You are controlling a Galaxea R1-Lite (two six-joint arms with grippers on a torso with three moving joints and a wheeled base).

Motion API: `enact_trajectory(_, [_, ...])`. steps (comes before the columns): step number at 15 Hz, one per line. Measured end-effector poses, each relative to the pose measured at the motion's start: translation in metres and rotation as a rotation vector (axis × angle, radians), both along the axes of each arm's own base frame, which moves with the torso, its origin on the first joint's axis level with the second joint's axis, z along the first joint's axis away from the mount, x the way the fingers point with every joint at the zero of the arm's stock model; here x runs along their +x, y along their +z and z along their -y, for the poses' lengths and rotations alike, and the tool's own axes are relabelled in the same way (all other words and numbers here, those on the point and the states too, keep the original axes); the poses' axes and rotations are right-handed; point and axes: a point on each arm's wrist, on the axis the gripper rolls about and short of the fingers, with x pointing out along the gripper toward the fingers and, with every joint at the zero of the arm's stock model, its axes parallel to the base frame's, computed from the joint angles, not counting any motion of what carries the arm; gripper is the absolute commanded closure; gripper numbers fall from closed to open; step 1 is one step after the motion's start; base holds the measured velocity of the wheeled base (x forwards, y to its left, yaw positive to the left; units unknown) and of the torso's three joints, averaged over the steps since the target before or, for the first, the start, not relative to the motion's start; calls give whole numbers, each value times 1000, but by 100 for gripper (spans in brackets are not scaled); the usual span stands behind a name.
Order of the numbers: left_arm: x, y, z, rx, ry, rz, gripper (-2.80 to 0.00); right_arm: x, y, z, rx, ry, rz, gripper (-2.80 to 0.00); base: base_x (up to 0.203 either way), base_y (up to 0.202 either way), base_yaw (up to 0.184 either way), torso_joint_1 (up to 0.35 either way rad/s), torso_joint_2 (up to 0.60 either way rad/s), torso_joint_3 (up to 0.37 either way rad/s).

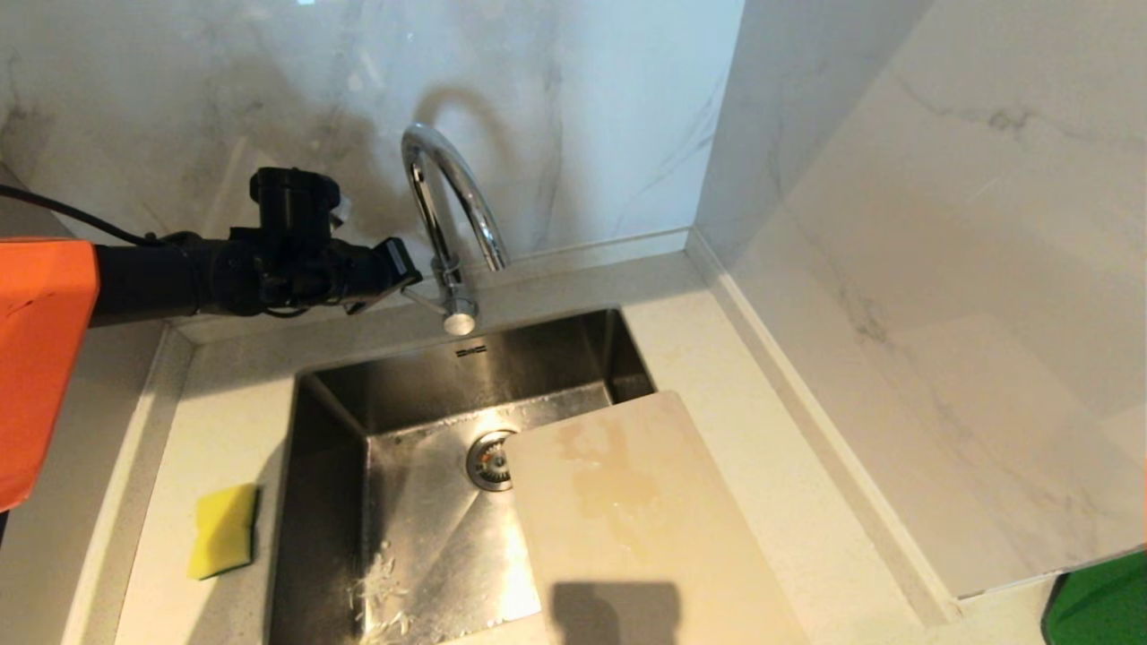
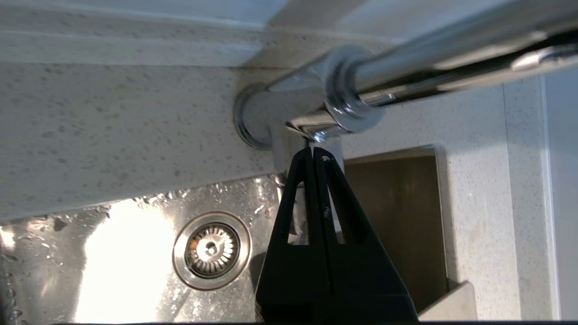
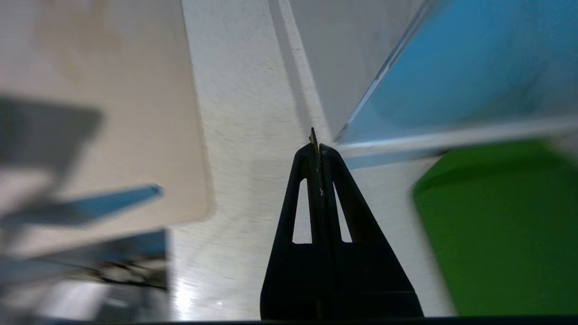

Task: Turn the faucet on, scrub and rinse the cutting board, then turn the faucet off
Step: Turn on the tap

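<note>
The chrome faucet (image 1: 452, 193) arches over the back rim of the steel sink (image 1: 332, 502). Its side lever is a thin plain rod. My left gripper (image 1: 403, 269) reaches in from the left, shut, its tips up against the lever just below the faucet body (image 2: 356, 97); in the left wrist view the gripper (image 2: 314, 151) holds nothing. No water shows at the spout. The cream cutting board (image 1: 627, 520), stained tan, leans across the sink's right side. My right gripper (image 3: 317, 149) hangs shut over the counter to the right of the cutting board (image 3: 113, 113).
A yellow sponge (image 1: 224, 530) lies on the counter left of the sink. The drain (image 1: 490, 460) sits beside the board's edge, with white scraps near the sink's front. Marble walls close the back and right. A green object (image 1: 1098, 605) sits at the near right.
</note>
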Motion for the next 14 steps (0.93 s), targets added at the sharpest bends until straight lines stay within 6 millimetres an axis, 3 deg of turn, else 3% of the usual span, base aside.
enact_trajectory(5, [-1, 0, -1, 9, -2, -12, 0, 0, 0, 0, -881, 0, -18, 0, 0, 0, 0, 0, 0, 0])
enact_trajectory(7, [-4, 0, -2, 15, -2, -39, 0, 0, 0, 0, -991, 0, -19, 0, 0, 0, 0, 0, 0, 0])
enact_trajectory(10, [-9, 2, -3, 25, 3, -70, 0, 0, 0, 0, -764, 0, -15, 0, 0, 0, 0, 0, 0, 0])
enact_trajectory(14, [-15, 4, -3, 28, 5, -110, 0, 0, 0, 0, -10, 0, 0, 0, 0, 0, 0, 0, 0, 0])
